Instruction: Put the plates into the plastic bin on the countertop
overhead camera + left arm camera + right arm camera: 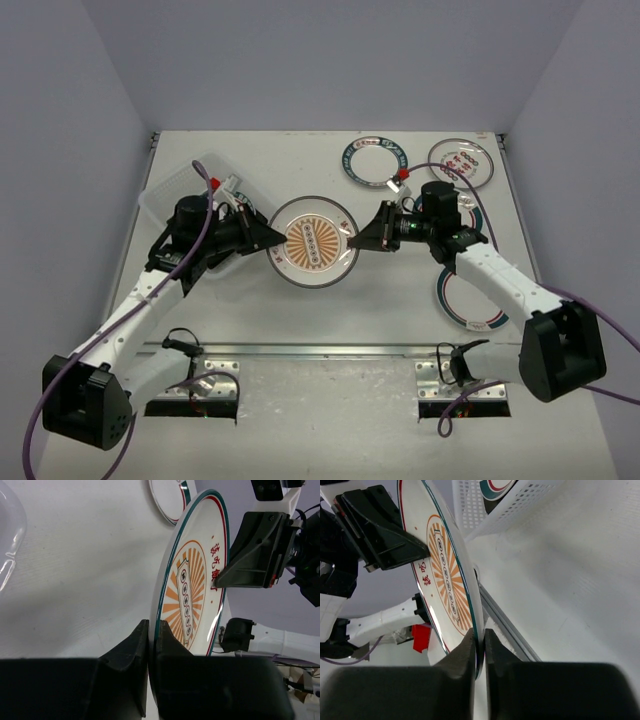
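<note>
The round white plate with the orange sunburst centre [313, 243] hangs well above the countertop [300, 330], held by both grippers. My left gripper [272, 240] is shut on its left rim. My right gripper [360, 240] is shut on its right rim. In the left wrist view the fingers [152, 632] pinch the plate's edge [192, 580]. The right wrist view shows the same [481, 639] on the plate [440, 575]. The clear plastic bin [175, 185] stands at the back left, behind my left arm. Its wall [520, 502] shows a patterned plate rim behind it.
Four more round plates lie on the right: a green-rimmed one [377, 163], one with red marks [463, 163], and two [470, 300] partly under my right forearm. The metal front edge [320, 350] runs along the near side.
</note>
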Controlling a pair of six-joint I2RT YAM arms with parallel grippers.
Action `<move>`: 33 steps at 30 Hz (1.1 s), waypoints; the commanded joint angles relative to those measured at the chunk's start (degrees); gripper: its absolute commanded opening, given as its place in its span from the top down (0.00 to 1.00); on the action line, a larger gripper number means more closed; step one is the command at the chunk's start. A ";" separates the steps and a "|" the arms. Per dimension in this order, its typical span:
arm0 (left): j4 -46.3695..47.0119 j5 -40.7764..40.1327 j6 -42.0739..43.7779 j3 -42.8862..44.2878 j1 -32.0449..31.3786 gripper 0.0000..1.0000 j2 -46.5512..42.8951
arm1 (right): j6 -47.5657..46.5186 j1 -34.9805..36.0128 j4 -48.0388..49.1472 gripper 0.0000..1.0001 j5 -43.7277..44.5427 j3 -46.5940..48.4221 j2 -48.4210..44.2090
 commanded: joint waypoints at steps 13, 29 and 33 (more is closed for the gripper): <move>-12.86 -27.01 -1.51 10.95 26.84 1.00 -5.19 | -2.37 -9.71 0.79 0.02 6.38 -6.75 -5.63; -6.98 -19.72 1.51 10.89 33.67 0.75 19.85 | -15.49 -11.47 -20.47 0.01 10.12 -8.69 -30.44; -5.01 -15.61 1.25 8.33 32.27 0.51 21.47 | -18.66 -11.47 -26.35 0.01 14.52 -5.96 -34.22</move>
